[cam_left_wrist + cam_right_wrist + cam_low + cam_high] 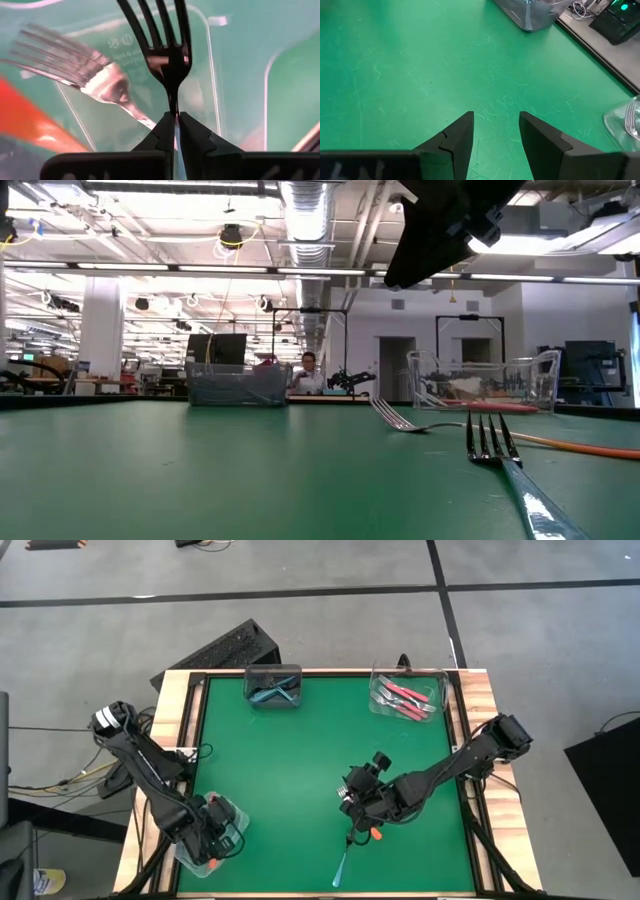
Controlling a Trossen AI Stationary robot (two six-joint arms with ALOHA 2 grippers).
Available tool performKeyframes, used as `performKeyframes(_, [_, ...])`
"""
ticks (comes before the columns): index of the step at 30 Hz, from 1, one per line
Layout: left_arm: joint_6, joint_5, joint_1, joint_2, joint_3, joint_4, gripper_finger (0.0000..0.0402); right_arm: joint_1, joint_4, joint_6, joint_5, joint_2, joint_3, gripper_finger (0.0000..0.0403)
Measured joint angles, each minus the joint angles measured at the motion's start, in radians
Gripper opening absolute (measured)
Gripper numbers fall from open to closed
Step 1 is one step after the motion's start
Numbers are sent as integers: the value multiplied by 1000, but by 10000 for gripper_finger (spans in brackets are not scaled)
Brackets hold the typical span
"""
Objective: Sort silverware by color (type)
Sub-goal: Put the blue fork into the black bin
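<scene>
My left gripper (216, 828) hovers over a clear container (200, 860) at the table's near left corner, shut on a fork (167, 55) whose tines point away from the camera. Another fork (100, 80) with silver tines and an orange handle lies inside that container. My right gripper (353, 808) hangs open above the mat, near its centre. Just nearer than it, an orange-handled fork (374, 833) and a blue-handled fork (342, 864) lie flat on the mat. In the right wrist view only green mat shows between the open fingers (462, 132). My left gripper (175, 116) pinches the fork's thin neck (173, 102) just below the tines, between the two fingertips. The fork lies along the fingers, tines leading, lifted clear above the container. The fingers hide its handle.
A clear container of blue-handled forks (273, 687) stands at the far edge, and one of pink-red-handled forks (405, 696) at the far right corner. A wooden frame (480, 700) borders the mat. A black box (225, 648) sits beyond the far left corner. Open mat spans the centre.
</scene>
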Motion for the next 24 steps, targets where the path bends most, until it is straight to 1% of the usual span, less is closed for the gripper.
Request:
performKeyframes(5, [42,-77,0,0,146,-190,0,0,0,-2,0,0,0,185])
performKeyframes(8, [74,-111,1,-2,182,-251,0,-1,0,-3,0,0,0,185])
performKeyframes(10, [75,-84,17,-2,168,-252,0,-1,-1,-3,0,0,0,185])
performKeyframes(14, [98,22,64,2,96,-187,1,-1,-13,-3,0,0,0,185])
performKeyframes(16, [100,114,78,3,90,-183,2,-1,-19,-3,0,0,0,185])
performKeyframes(17, [101,121,79,3,103,-184,2,-1,-20,-3,0,0,0,185])
performKeyframes(18, [114,104,80,3,123,-181,2,-1,-20,-3,0,0,0,185])
performKeyframes(20, [154,6,82,8,145,-186,2,-1,-13,-5,1,0,0,185])
performKeyframes(21, [161,-3,85,10,141,-221,2,-4,-1,-8,2,0,0,185])
performKeyframes(22, [166,14,89,11,133,-248,2,-9,23,-24,1,0,0,185])
performKeyframes(24, [170,46,101,11,125,-234,1,-18,95,-67,-16,1,0,185])
